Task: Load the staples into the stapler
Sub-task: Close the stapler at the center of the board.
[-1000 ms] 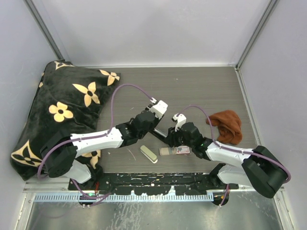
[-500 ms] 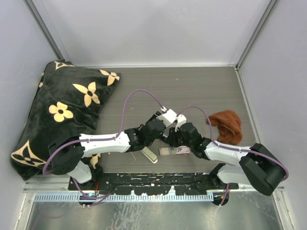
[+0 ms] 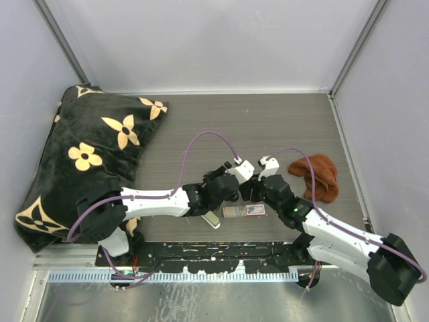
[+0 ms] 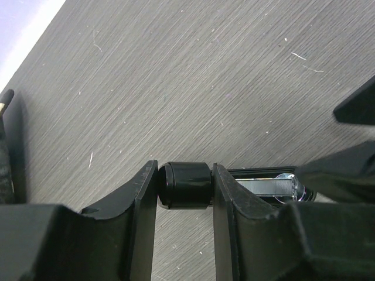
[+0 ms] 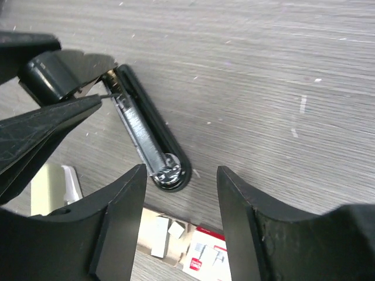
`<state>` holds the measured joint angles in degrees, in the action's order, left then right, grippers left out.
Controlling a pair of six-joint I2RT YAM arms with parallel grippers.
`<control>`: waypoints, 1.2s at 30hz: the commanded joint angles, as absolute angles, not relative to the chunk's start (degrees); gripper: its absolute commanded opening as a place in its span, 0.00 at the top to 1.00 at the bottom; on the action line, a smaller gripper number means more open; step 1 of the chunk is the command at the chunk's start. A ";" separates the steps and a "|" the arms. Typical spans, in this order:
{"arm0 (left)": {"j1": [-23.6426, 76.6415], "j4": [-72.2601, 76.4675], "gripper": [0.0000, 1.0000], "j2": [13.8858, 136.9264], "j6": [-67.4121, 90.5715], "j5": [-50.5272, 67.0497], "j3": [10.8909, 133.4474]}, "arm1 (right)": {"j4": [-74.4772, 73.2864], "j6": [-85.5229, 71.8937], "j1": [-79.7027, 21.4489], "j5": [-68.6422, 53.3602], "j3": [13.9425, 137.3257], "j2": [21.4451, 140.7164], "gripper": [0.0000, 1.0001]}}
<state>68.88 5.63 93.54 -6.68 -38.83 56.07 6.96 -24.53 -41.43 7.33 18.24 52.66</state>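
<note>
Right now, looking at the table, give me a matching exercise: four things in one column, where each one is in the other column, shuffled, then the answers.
Things
1. stapler
2. cloth
3. blanket
4. box

Places
A. along the left side of the table
B. clamped at one end in the left gripper
C. on the right side, in a loose heap
D. flat near the near edge, about the middle

Pairs: 1-B, 2-C, 3-A, 4-D
</note>
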 commanded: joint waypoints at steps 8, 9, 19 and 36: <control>70.14 1.53 0.46 95.80 1.87 -28.09 55.81 | -1.75 -30.83 -41.57 22.72 17.60 43.61 0.39; 70.21 1.50 0.44 95.71 1.85 -27.64 55.81 | -1.86 -30.85 -41.57 22.68 17.80 43.51 0.40; 70.20 2.77 0.21 92.21 1.08 -22.18 53.00 | -4.22 -28.99 -41.57 22.26 20.39 43.33 0.39; 63.01 -5.62 0.12 72.26 17.06 -14.36 49.34 | -7.17 -22.35 -41.64 -1.26 33.05 52.75 0.48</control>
<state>68.47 -1.02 76.73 7.33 -18.48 49.32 -8.64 -24.82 -41.41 9.58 27.92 48.86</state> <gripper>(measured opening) 0.893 0.529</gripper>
